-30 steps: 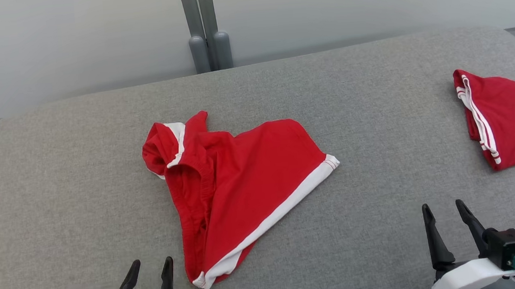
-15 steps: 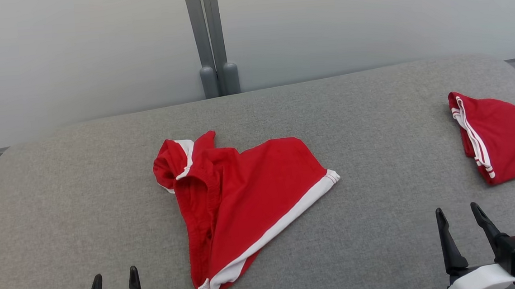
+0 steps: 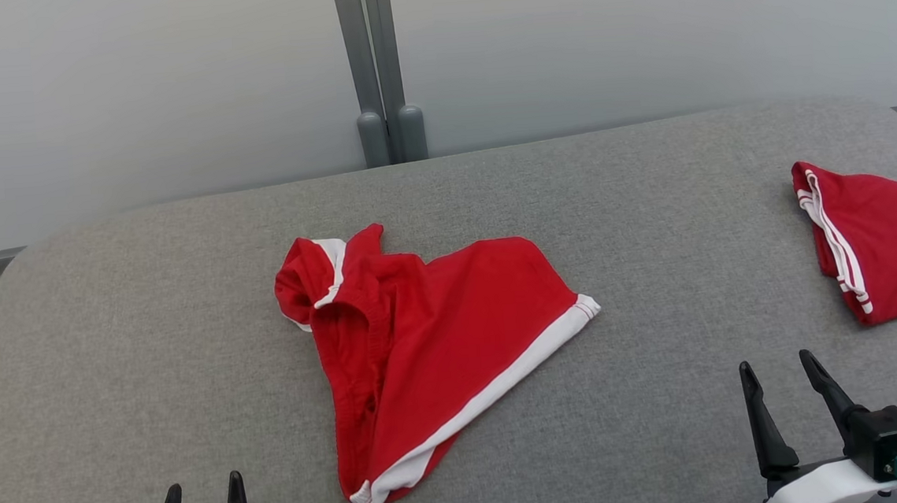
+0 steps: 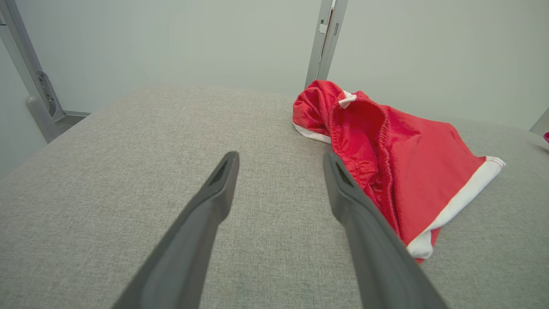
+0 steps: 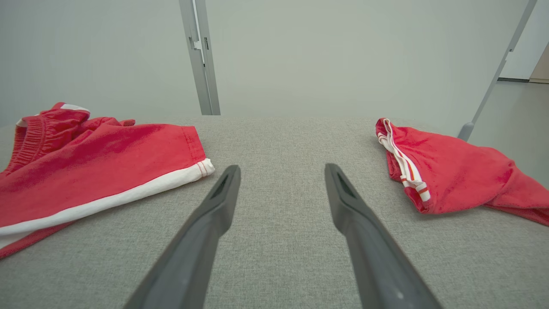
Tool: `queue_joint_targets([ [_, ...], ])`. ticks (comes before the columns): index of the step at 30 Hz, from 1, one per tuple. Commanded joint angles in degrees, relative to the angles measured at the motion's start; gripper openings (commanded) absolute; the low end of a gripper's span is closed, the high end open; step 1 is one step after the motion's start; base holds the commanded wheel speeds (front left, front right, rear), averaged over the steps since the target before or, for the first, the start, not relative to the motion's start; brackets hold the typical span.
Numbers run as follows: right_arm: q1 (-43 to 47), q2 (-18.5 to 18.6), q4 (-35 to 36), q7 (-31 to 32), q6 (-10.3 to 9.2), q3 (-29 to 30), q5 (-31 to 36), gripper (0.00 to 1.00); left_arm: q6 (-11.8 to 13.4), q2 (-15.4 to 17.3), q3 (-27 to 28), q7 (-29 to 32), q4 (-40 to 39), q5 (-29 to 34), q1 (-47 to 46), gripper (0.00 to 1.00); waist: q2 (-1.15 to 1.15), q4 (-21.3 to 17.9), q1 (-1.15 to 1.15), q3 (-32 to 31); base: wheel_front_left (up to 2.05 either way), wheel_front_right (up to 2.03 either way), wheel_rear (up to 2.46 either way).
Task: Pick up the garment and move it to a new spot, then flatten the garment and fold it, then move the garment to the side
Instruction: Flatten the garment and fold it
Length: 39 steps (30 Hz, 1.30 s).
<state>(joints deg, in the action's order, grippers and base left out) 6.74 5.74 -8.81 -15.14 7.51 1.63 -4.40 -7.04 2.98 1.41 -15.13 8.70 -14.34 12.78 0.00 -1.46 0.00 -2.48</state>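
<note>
While the garment (image 3: 439, 339) lies crumpled between them, left tool (image 3: 204, 482) spread empty, right tool (image 3: 774, 359) likewise.

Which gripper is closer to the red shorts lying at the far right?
Right. The right gripper hovers just in front of the far-right shorts; the left gripper is far off, past the middle shorts.

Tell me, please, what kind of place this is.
Probably a robot test cell: a grey fabric-covered worktop, bare pale wall panels with a grey metal post, and two red white-trimmed garments.
</note>
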Motion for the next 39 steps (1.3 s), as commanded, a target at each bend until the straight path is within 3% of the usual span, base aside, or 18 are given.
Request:
queue_joint_targets([
  [1, -0.2, -0.1, 0.2, 0.0, -0.03, -0.1, -0.1, 1.0, -0.1, -0.1, 0.0, 0.0, 0.1, -0.2, -0.8, 1.0, 0.0, 0.1, 0.0, 0.0, 0.0, 0.0, 0.0],
  [24, -0.7, -0.3, -0.1, 0.0, -0.03, -0.7, -1.7, 1.0, -0.5, -0.1, 0.0, 0.0, 0.7, -0.3, -0.9, 1.0, 0.0, 0.0, 0.0, 0.0, 0.0, 0.0, 0.0],
  [30, -6.5, -1.8, -5.7, 0.4, -0.01, -2.6, -6.9, 1.0, -0.5, 0.6, -5.8, 0.4, 2.6, 0.3, -2.1, 1.0, 0.0, -0.8, 0.0, 2.0, 0.0, 0.0, 0.0],
  [33, -14.0, -1.7, -9.2, 5.4, -0.01, -4.7, -8.6, 1.0, -0.5, 3.2, -10.8, 5.3, 2.0, 0.0, -5.7, 1.0, 0.0, -0.5, 0.0, 5.5, 0.0, 0.0, 0.0],
  [39, -30.3, -0.7, -17.3, 21.5, -0.01, -10.6, -10.2, 1.0, -0.5, 7.0, -18.9, 19.4, -1.9, -3.2, -13.5, 1.0, 0.0, 2.1, 0.0, 13.4, 0.0, 0.0, 0.0],
])
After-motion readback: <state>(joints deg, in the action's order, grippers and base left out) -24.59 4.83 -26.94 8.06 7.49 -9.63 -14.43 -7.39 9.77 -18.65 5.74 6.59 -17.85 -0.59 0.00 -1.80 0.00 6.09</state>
